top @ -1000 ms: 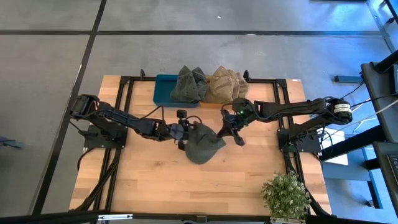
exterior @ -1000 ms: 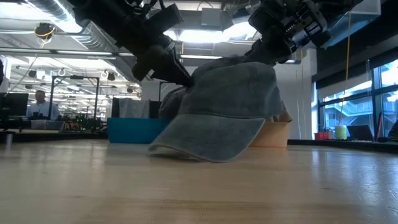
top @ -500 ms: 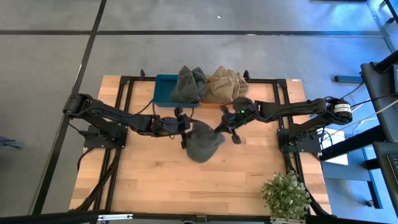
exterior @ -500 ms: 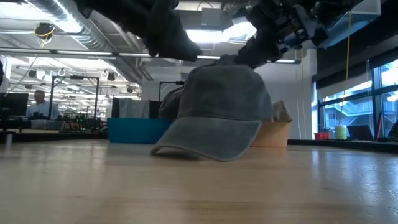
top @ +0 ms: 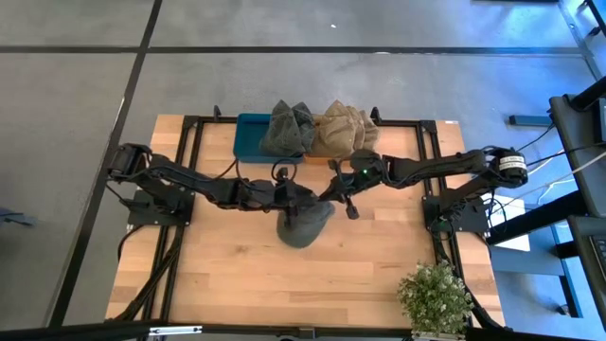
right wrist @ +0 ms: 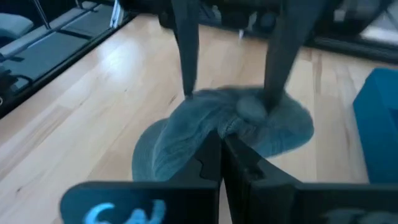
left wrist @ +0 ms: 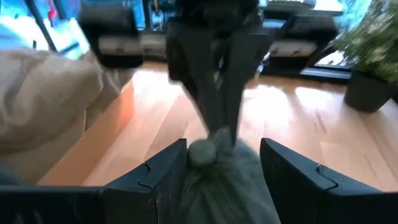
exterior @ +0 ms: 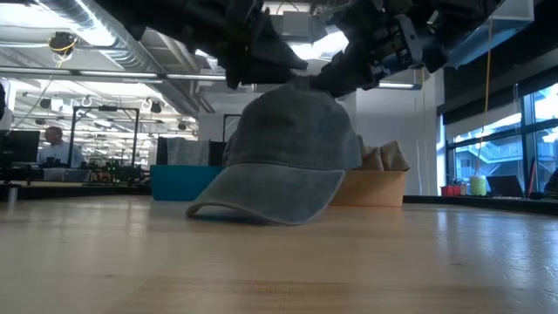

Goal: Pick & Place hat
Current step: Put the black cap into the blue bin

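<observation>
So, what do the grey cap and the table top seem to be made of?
The grey cap looks like washed cotton twill: matte, faded, soft folds where the right gripper pinches it. The table top looks like light wood planks, with visible grain and a slight sheen.

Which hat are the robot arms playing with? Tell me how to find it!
Look at the wooden table, then at its middle, where the two grippers meet. The grey cap lies there on the bare wood. The other hats are piled at the back edge by the blue bin; this one sits alone.

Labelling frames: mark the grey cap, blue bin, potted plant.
grey cap [exterior: 288, 148], low view, crown front.
blue bin [top: 248, 137], high view, bare left part.
potted plant [top: 436, 296], high view, foliage middle.
</observation>
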Available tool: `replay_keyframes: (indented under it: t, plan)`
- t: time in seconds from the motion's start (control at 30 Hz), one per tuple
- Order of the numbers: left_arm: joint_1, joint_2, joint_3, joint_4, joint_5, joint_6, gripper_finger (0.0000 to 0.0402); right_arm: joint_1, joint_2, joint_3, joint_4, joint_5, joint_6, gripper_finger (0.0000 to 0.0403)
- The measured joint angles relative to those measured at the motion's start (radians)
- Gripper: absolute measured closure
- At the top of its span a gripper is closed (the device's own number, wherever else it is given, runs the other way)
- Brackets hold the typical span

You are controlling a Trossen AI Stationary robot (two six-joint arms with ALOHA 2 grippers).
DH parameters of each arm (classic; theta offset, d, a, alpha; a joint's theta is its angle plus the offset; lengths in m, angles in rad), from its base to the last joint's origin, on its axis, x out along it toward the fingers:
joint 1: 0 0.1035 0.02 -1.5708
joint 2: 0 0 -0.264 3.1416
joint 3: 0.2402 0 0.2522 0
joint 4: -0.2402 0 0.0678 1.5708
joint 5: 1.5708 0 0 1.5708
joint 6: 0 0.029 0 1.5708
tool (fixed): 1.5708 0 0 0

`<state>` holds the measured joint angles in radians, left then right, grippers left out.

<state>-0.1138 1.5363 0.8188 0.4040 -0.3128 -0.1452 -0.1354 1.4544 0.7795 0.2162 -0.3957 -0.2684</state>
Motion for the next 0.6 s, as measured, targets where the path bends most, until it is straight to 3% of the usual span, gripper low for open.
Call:
replay_keyframes:
  t: [0.6]
  plan:
    - [0.005,-0.003,-0.001,-0.059,-0.072,-0.054,0.0204,0.027,0.010,0.000,0.051,0.006,-0.021,0.0397]
